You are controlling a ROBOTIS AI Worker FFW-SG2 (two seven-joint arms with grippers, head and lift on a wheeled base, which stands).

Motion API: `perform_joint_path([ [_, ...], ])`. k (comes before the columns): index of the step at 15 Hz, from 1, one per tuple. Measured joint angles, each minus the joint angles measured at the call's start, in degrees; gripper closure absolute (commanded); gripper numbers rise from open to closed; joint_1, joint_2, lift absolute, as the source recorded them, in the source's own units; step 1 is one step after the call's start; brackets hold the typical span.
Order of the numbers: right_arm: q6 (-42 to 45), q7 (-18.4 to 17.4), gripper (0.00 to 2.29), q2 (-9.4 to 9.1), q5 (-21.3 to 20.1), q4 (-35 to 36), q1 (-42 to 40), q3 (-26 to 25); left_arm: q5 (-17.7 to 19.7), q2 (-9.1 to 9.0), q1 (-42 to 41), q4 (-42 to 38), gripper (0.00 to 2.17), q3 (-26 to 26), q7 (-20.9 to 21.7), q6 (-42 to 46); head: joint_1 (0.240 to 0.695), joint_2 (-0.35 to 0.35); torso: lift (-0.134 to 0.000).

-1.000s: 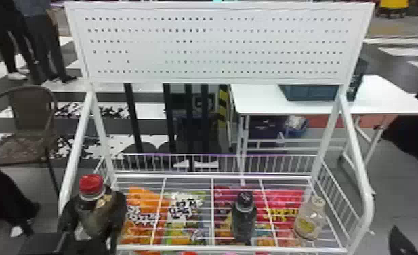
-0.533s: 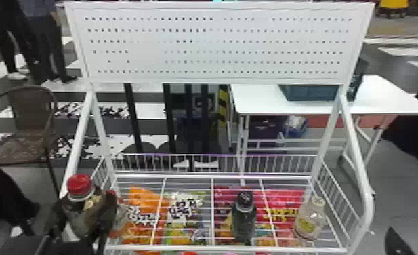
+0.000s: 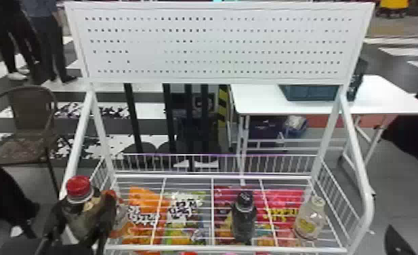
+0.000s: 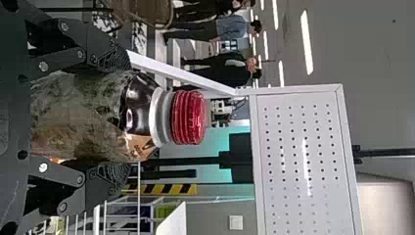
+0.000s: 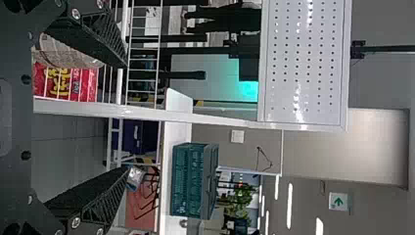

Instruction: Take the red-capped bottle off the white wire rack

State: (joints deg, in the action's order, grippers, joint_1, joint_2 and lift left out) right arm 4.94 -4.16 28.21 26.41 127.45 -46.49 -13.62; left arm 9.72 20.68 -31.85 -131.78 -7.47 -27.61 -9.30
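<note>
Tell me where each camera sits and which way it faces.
On the head: faces forward and down at the white wire rack; left gripper, on the red-capped bottle, and a right fingertip show.
On the left wrist: faces past its two fingers and the bottle to the perforated panel.
On the right wrist: faces through the open right gripper toward the teal crate.
The first two share bottle and panel.

Partly covered and cropped around the white wire rack point(image 3: 212, 176)
The black left tool point(image 3: 86, 207) hides the lower part of the red-capped dark plastic bottle point(image 3: 79, 187); both partly cover a reddish-capped clear bottle point(image 3: 120, 213). The head view's bottom edge crops the rack's lower part and the black right tool point(image 3: 396, 241).
</note>
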Motion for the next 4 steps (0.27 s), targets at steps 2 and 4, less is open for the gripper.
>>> perform_joint_path([
  [2, 0.6, 0.0, 0.14, 0.04, 0.0, 0.1, 0.0, 0.0, -0.1, -0.02, -0.3, -0.3, 1.72, 0.0, 0.0, 0.0, 0.499, 0.000, 0.000],
  [4, 1.1, 0.0, 0.14, 0.34, 0.0, 0.2, 0.0, -0.1, -0.3, -0.09, -0.6, -0.5, 1.72, 0.0, -0.1, 0.1, 0.499, 0.000, 0.000],
])
